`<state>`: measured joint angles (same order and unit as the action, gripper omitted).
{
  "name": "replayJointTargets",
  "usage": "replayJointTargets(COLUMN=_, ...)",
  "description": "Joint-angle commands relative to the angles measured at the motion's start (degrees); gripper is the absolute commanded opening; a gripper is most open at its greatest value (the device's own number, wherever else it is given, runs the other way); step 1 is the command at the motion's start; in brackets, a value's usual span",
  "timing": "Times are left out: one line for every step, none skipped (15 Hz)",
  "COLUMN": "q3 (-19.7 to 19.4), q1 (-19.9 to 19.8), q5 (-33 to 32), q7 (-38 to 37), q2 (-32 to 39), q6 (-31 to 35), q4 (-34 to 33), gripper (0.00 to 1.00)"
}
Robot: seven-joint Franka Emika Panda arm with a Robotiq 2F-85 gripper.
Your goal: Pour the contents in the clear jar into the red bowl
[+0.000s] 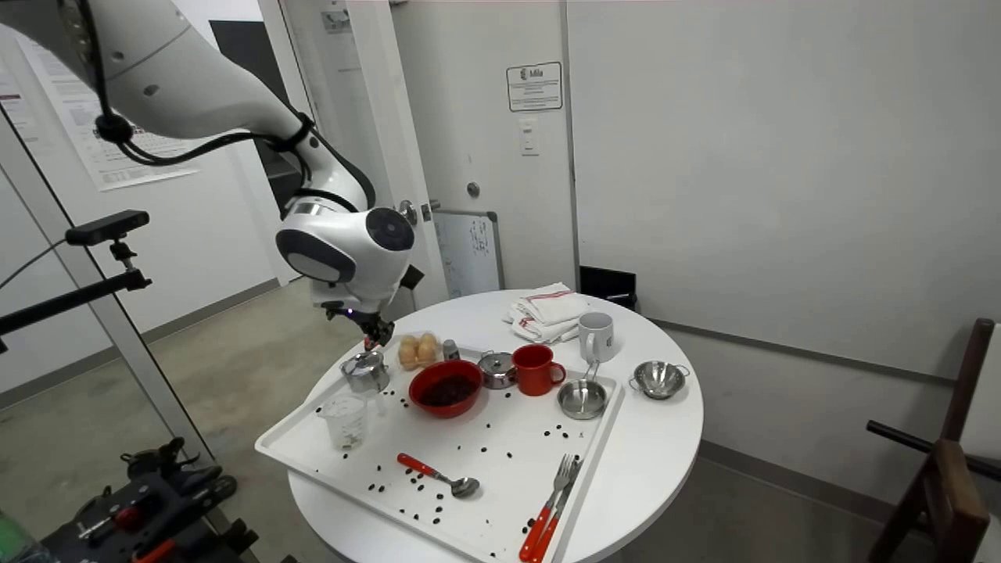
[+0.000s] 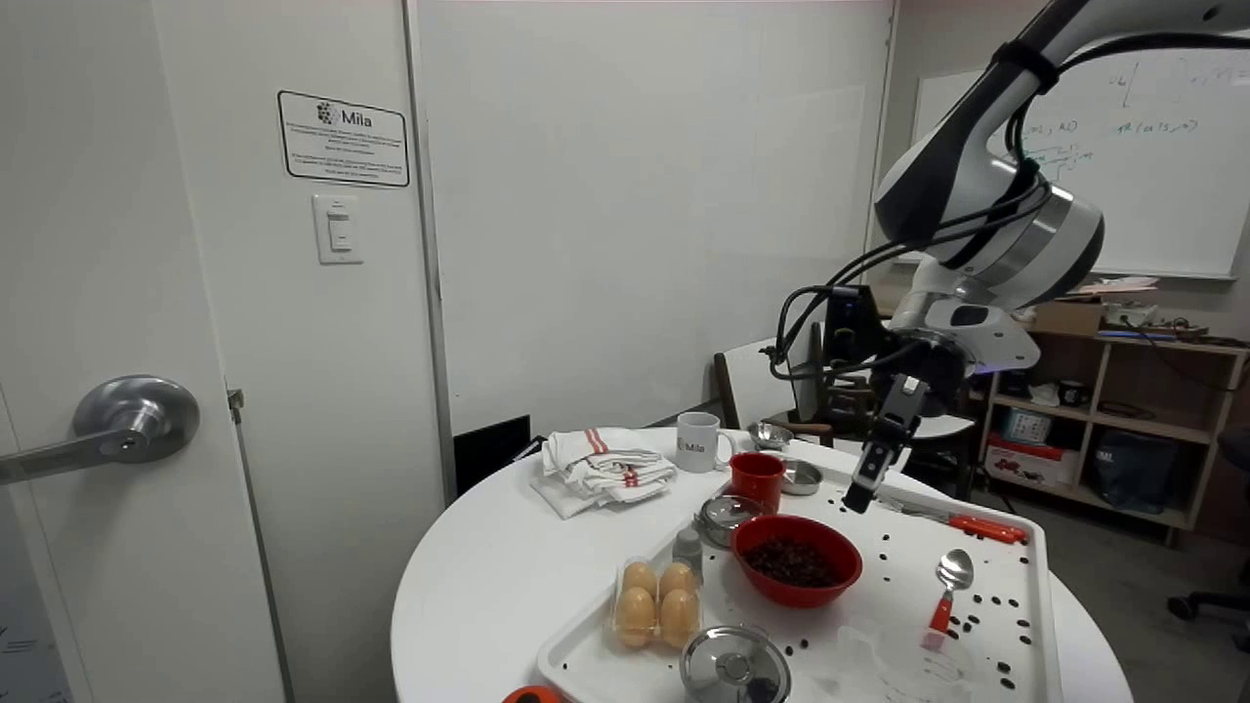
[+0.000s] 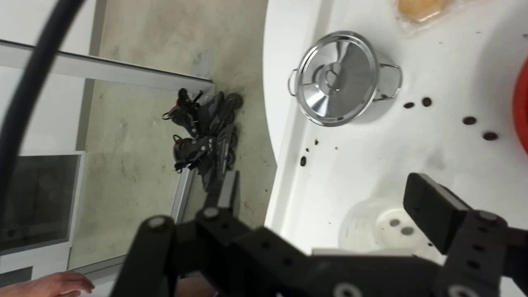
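The clear jar [image 1: 346, 422], a see-through cup with faint markings, stands upright on the white tray's left part. It shows faintly in an exterior view [image 2: 894, 664] and low in the wrist view [image 3: 363, 229], partly hidden by a finger. Two dark beans show at its base. The red bowl [image 1: 426, 385] holds many dark beans; it also shows in an exterior view [image 2: 825, 535] and at the wrist view's right edge [image 3: 522, 107]. My gripper [image 3: 330, 198] is open and empty, above the tray's edge; it also shows in both exterior views [image 1: 377, 335] [image 2: 869, 478].
A lidded metal pot [image 1: 366, 371] stands near the jar. Eggs in a clear carton [image 1: 417, 351], a red cup [image 1: 535, 371] and a metal pan [image 1: 583, 399] stand farther along. A spoon [image 1: 464, 487] and scattered beans lie on the tray [image 1: 274, 444]. A person's hand [image 3: 57, 284] shows.
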<state>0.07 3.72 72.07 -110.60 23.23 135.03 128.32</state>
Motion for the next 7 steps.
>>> replayJointTargets(q3=-1.49, q1=3.74, q5=-3.33, q7=-8.36, q2=-10.22, q6=10.79, q4=8.85, gripper=1.00)
replayJointTargets(q3=-1.23, q1=4.39, q5=-4.16, q7=-10.75, q2=-12.44, q6=14.35, q4=10.73, gripper=1.00)
replayJointTargets(q3=-0.18, q1=1.75, q5=-2.41, q7=-6.02, q2=-6.13, q6=9.23, q4=5.25, gripper=1.00)
replayJointTargets(q3=0.01, q1=1.96, q5=-2.66, q7=-6.72, q2=-7.54, q6=10.10, q4=6.23, gripper=1.00)
replayJointTargets(q3=0.11, q1=1.96, q5=-2.65, q7=-6.71, q2=-7.74, q6=9.97, q4=6.28, gripper=1.00)
replayJointTargets(q3=0.10, q1=1.94, q5=-2.65, q7=-6.70, q2=-7.52, q6=9.97, q4=6.24, gripper=1.00)
replayJointTargets(q3=0.07, q1=1.88, q5=-2.65, q7=-6.68, q2=-7.08, q6=9.96, q4=6.05, gripper=1.00)
